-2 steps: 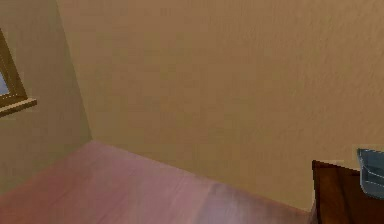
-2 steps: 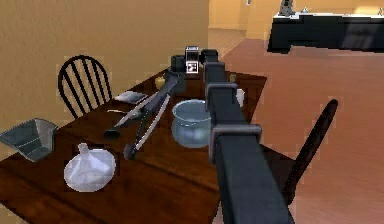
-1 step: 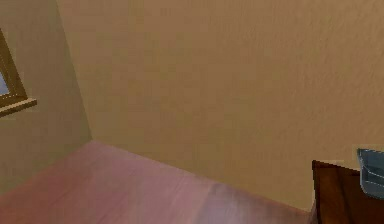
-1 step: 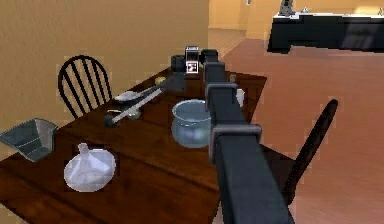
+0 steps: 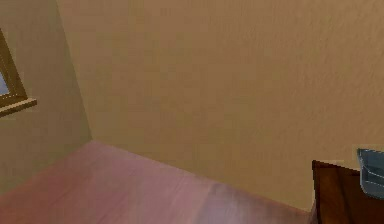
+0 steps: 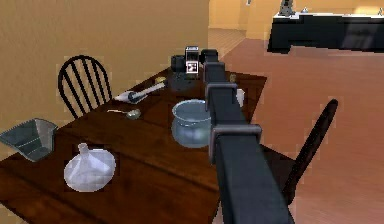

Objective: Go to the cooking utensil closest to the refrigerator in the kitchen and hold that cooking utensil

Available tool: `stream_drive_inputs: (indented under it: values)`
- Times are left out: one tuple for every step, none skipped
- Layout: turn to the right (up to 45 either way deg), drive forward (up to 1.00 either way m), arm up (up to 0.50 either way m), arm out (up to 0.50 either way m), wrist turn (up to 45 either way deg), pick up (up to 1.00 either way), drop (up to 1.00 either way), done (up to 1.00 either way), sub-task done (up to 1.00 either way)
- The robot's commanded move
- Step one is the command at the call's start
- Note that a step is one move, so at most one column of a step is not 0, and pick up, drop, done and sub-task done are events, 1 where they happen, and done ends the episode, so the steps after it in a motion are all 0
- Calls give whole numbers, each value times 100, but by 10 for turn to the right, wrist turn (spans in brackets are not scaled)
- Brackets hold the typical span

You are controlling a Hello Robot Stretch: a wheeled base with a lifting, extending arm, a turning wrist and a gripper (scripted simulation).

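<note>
Gripper stands near the dark wooden table's far edge, by a pale long-handled utensil; whether it holds anything cannot be told.

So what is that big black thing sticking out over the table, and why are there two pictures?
It's a robot on wheels with one long arm. One picture looks ahead from a camera on the robot: a tan wall, a reddish floor and the corner of the table. The other looks sideways, where the arm reaches. The dark bar is the arm, and at its far end sits the end effector, the grabbing part. On the table lie a glass bowl, a clear dish, a grey container, a spoon and a pale-handled utensil. The tabletop and its things sit right behind the end effector, so I cannot tell whether it holds anything.
</note>
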Motion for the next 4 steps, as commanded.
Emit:
stream_drive_inputs:
  values:
    - [0,0,0,0,450,0,0,0,0]
    - [0,0,0,0,90,0,0,0,0]
    - [0,0,-18,0,0,0,0,0,0]
    - [0,0,0,0,0,100,0,0,0]
